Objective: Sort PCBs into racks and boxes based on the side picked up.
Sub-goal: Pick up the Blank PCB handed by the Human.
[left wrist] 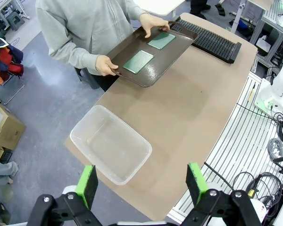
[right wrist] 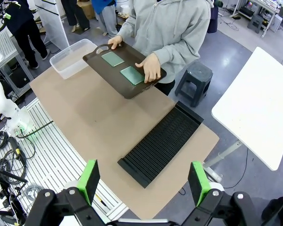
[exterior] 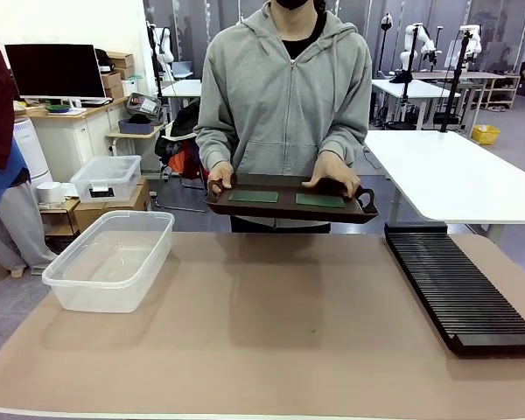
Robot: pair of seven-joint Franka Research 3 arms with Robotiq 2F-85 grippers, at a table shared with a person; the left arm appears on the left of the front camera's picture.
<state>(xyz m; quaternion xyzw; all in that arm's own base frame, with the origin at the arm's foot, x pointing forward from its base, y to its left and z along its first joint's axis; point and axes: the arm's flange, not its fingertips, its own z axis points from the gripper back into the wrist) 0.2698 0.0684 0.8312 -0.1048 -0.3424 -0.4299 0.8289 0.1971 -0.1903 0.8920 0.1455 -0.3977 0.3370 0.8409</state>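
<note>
A person in a grey hoodie holds a dark brown handled tray (exterior: 289, 208) over the table's far edge with both hands. Two green PCBs lie flat on it, one to the left (exterior: 253, 196) and one to the right (exterior: 320, 200); the wrist views show them too (left wrist: 138, 61) (left wrist: 162, 40) (right wrist: 112, 58) (right wrist: 132, 75). The black slotted rack (exterior: 459, 284) (right wrist: 160, 143) lies along the table's right side. The clear box (exterior: 112, 259) (left wrist: 111, 143) stands empty at the left. High above the table, my left gripper (left wrist: 142, 182) and right gripper (right wrist: 144, 179) both stand open with nothing between their fingers.
A brown mat (exterior: 262, 324) covers the table. A smaller lidded clear bin (exterior: 106, 178) sits on boxes behind the left side. A white table (exterior: 455, 171) stands at the back right. Another person (exterior: 0, 157) stands at the far left.
</note>
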